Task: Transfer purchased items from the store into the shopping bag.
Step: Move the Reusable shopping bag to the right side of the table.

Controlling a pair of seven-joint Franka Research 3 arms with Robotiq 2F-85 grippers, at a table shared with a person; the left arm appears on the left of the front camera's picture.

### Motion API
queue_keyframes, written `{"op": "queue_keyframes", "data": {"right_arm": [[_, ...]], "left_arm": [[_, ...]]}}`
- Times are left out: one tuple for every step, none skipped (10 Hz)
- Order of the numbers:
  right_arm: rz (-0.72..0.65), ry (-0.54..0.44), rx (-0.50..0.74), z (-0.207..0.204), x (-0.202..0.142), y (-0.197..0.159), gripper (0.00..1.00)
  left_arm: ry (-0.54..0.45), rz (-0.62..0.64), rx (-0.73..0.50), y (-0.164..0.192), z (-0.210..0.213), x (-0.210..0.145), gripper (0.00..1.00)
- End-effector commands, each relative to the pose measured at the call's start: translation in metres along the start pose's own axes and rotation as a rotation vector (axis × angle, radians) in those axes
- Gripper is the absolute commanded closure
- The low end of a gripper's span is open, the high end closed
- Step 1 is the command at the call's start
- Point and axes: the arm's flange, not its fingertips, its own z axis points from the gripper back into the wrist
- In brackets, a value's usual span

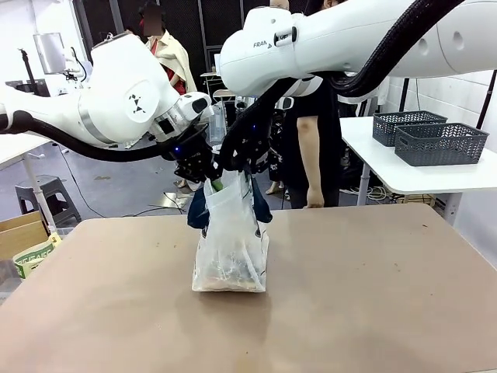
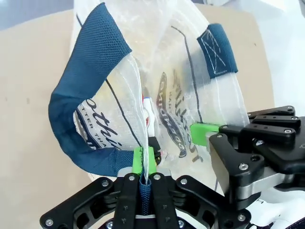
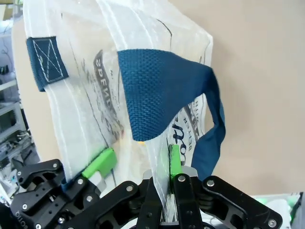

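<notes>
Table (image 1: 373, 303), with the bag (image 1: 231, 233) as my landmark. It stands on its base at about the table's middle.

Bag: upright, long axis vertical, mouth pointing straight up. The upper half is drawn in narrow and the lower half bulges. The navy handles (image 2: 102, 38) droop outside the rim, 1 to each side.

Grippers: both sit at the bag's top, close together on opposite sides of the mouth. The left gripper (image 2: 144, 164) has its green pads pressed together on the clear rim where a handle is sewn on. The right gripper (image 3: 169, 167) is likewise pinched on the facing rim. Neither carries anything else.

Items (image 1: 229, 276): yellowish and tan goods lie heaped at the bag's bottom, seen through the plastic. I cannot count them.

Progress, as I judge it: the loading looks largely done, since goods are already inside and nothing lies on the table beside the bag. 2 grey baskets (image 1: 435, 144) sit on a side table (image 1: 365, 167) well behind the bag and to its right. Whether either still holds goods I cannot tell. If so, those goods are what is left.
</notes>
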Motion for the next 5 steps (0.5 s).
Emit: {"op": "queue_keyframes", "data": {"right_arm": [[-0.04,-0.009,-0.019,0.004,-0.0048,-0.0008,1.0],[-0.031,-0.005,-0.004,0.0019,-0.002,-0.0009,1.0],[-0.032,-0.005,0.01,-0.0013,0.0006,0.001,1.0],[-0.012,-0.009,0.005,-0.005,0.0041,0.0022,1.0],[-0.012,0.002,-0.003,-0.0004,0.0011,-0.002,1.0]], "left_arm": [[0.02,-0.036,-0.053,0.0028,0.0035,0.0118,1.0],[0.038,-0.04,-0.106,-0.0005,0.0019,0.0102,1.0],[0.074,-0.012,-0.161,-0.0038,-0.001,0.0049,1.0],[0.014,-0.018,-0.031,-0.0013,-0.0002,0.0046,1.0],[0.014,-0.018,-0.031,-0.0013,-0.0002,0.0046,1.0]]}}
